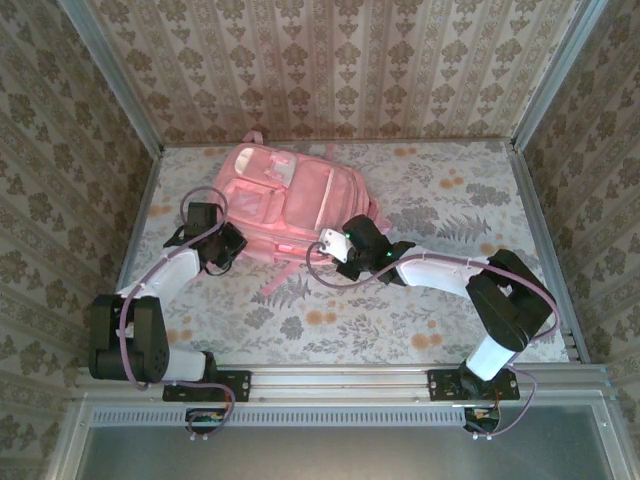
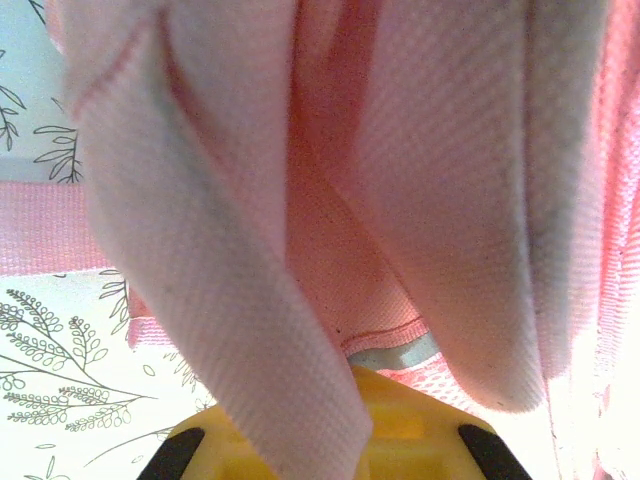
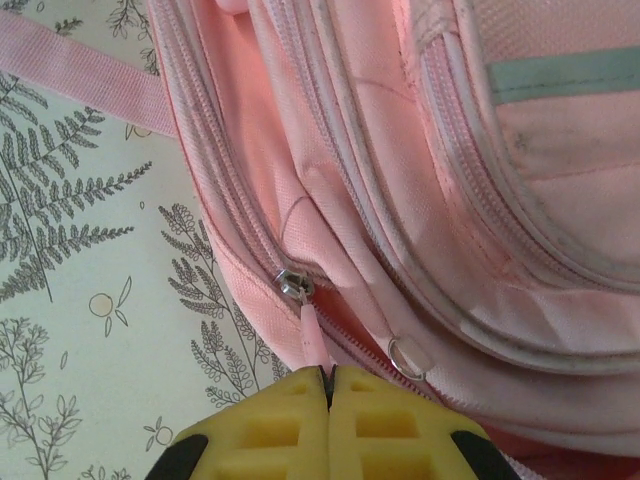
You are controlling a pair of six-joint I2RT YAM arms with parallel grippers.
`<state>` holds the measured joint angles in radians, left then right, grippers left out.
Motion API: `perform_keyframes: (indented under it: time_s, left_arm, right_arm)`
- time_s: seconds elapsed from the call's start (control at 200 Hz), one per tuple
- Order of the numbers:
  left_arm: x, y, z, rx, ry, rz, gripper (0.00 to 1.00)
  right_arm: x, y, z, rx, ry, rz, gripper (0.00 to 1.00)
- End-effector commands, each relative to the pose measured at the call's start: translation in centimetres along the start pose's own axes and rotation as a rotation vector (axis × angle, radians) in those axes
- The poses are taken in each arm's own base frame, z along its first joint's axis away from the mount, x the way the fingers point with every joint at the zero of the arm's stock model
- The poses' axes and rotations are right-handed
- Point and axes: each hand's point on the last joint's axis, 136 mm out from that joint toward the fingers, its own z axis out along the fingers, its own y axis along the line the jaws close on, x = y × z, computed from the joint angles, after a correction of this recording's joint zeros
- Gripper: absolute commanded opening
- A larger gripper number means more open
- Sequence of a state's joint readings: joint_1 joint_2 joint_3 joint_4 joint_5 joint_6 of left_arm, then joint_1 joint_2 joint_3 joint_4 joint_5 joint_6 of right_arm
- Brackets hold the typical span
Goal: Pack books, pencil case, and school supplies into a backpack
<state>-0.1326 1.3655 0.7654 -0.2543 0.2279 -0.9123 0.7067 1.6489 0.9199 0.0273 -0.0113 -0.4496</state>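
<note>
Two of mine at the near edge of the backpack (image 1: 290,200) — left gripper (image 1: 228,245), right gripper (image 1: 328,242) — open table (image 1: 350,320) toward me. Left wrist: fingers (image 2: 420,440) closed, pink fabric (image 2: 220,300) draped across; pinched or not, I cannot tell. Right wrist: fingers (image 3: 300,405) clamp the zipper pull (image 3: 312,338); contents hidden.

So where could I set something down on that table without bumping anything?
The widest bare table lies right of the backpack, up to the right wall. Another strip runs along the near edge between the arm bases. It is crowded at the backpack's near edge, where the left gripper and right gripper both clamp it.
</note>
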Motion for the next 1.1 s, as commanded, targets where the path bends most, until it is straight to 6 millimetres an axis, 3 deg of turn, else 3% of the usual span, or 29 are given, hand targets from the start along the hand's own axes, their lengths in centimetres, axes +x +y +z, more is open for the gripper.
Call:
perform_keyframes:
  time_s: [0.0, 0.225, 0.36, 0.52, 0.83, 1.095]
  left_arm:
    - [-2.1, 0.0, -1.4, -0.006, -0.102, -0.012, 0.00]
    - [-2.0, -0.4, -1.5, 0.012, -0.096, -0.008, 0.00]
    - [-1.9, -0.6, -1.4, 0.023, -0.091, -0.010, 0.00]
    - [-1.9, -0.7, -1.3, 0.028, -0.088, -0.011, 0.00]
    - [-1.8, -0.7, -1.3, 0.031, -0.085, -0.013, 0.00]
    - [-1.8, -0.7, -1.2, 0.031, -0.084, -0.014, 0.00]
  right_arm:
    - [-0.6, -0.6, -0.8, 0.020, -0.031, 0.095, 0.00]
    - [-0.5, 1.0, -0.5, -0.077, -0.033, 0.161, 0.00]
    - [-0.2, 2.0, 0.0, -0.154, -0.010, 0.293, 0.00]
    - [0.5, 2.0, 0.7, -0.167, -0.005, 0.395, 0.00]
    - [1.2, 2.1, 1.9, -0.163, 0.041, 0.416, 0.00]
    - [1.6, 2.2, 2.6, -0.165, 0.054, 0.429, 0.12]
